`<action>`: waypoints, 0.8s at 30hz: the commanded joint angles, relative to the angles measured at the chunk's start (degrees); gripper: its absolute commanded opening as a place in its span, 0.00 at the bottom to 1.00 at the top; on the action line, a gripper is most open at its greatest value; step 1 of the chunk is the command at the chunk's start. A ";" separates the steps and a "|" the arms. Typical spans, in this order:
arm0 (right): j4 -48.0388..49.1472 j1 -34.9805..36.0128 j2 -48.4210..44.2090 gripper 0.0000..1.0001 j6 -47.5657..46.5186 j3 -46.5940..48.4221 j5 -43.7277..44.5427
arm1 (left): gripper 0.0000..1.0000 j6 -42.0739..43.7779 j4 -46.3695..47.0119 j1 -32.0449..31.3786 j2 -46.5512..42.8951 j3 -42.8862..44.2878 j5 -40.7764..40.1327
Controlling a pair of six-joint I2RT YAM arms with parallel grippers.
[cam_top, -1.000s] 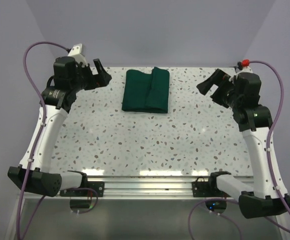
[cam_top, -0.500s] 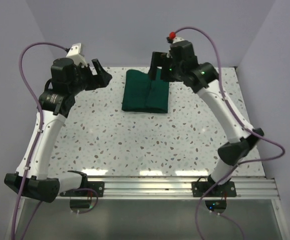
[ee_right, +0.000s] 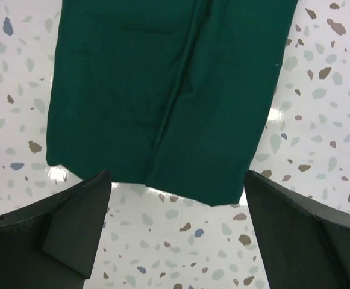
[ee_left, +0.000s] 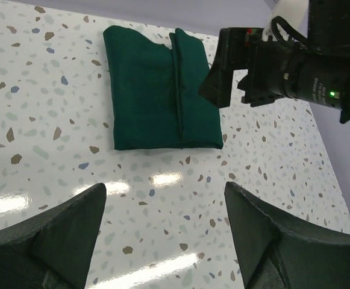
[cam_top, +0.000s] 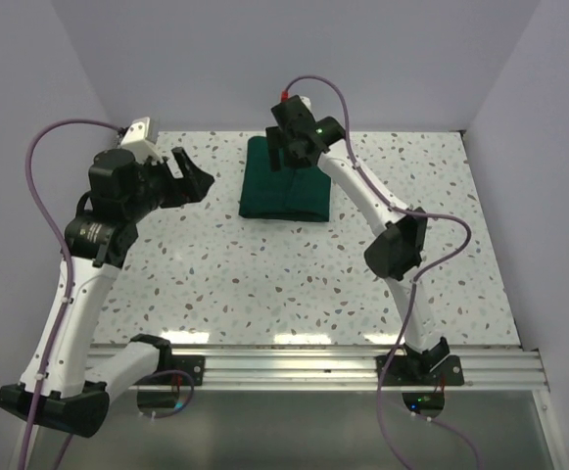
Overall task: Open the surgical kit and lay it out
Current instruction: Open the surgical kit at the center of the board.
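The surgical kit is a folded dark green cloth bundle (cam_top: 284, 188) lying flat at the back middle of the table. It also shows in the left wrist view (ee_left: 153, 90) and the right wrist view (ee_right: 168, 84). No steel tray or instruments show. My right gripper (cam_top: 286, 157) hovers open over the bundle's near edge, and its own view (ee_right: 178, 232) shows nothing between the fingers. It also shows in the left wrist view (ee_left: 221, 78). My left gripper (cam_top: 194, 174) is open and empty to the left of the bundle, above the table (ee_left: 165, 235).
The speckled white table (cam_top: 294, 274) is walled by lilac panels at the back and sides. An aluminium rail (cam_top: 294, 367) with both arm bases runs along the near edge. The right arm stretches diagonally over the table's right half.
The right arm has swung from the table's right side across to the back, its gripper now over the bundle's near edge. The left arm has shifted slightly toward the table's near edge.
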 commanded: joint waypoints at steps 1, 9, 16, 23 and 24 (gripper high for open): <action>1.18 -0.02 5.72 0.96 -1.19 2.85 1.27 | 0.84 -0.66 -2.42 -0.03 -2.36 -1.94 0.94; 5.05 0.07 15.21 0.94 1.79 5.84 0.20 | 0.84 0.92 -7.60 -0.03 -4.46 -2.91 -0.03; 4.70 0.34 20.67 0.87 2.76 6.46 4.95 | 0.84 1.54 -10.50 -0.20 -4.47 -2.47 0.77; 5.05 0.42 19.80 0.10 2.59 5.14 7.85 | 0.84 2.24 -10.95 -1.52 -3.33 -2.20 -0.46; 5.22 0.42 19.19 0.06 2.06 4.88 8.55 | 0.84 2.24 -10.60 -1.70 -3.24 -2.29 -0.46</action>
